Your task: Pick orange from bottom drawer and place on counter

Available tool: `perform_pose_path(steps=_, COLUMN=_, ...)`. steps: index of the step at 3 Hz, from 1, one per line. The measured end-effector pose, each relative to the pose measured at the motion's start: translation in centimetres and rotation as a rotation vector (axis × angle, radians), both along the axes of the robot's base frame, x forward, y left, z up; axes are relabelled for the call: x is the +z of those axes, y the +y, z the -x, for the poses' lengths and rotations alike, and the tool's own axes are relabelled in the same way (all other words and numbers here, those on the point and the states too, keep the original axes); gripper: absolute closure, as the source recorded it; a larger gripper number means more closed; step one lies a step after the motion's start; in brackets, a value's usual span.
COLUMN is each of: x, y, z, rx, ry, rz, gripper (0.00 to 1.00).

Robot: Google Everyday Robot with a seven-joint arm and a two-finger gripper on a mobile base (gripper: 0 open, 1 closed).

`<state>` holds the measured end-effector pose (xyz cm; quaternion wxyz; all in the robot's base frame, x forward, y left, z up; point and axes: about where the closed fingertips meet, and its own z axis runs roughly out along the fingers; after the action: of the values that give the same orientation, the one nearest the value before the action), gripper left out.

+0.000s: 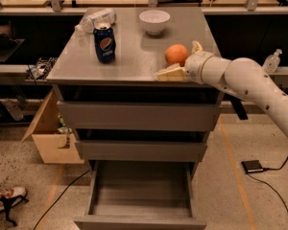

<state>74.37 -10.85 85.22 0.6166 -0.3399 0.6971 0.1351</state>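
The orange (176,54) rests on the counter (134,56) near its right edge, between the seemingly spread fingers of the gripper (178,60) (probably firm, light, smooth, roll-prone), best pinched across its widest middle.

The orange (176,54) is seen resting on the counter (134,56) right of centre, flanked by the spread fingers of the gripper (178,60). Below, the bottom drawer (140,193) is seen pulled out.
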Motion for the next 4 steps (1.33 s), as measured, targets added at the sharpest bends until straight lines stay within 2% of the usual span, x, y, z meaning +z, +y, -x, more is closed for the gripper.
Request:
perform_pose_path(steps=1, x=0.6, y=0.0, z=0.3, rx=0.007, ry=-0.003, rz=-0.061, gripper=0.00)
perform_pose_path(steps=2, x=1.4, y=-0.9, z=1.0, rx=-0.008, ry=-0.019, rz=-0.136, gripper=0.00)
perform_pose_path(steps=4, x=4.3, y=-3.8, z=3.5, rx=-0.058, ry=-0.111, rz=-0.224, gripper=0.00)
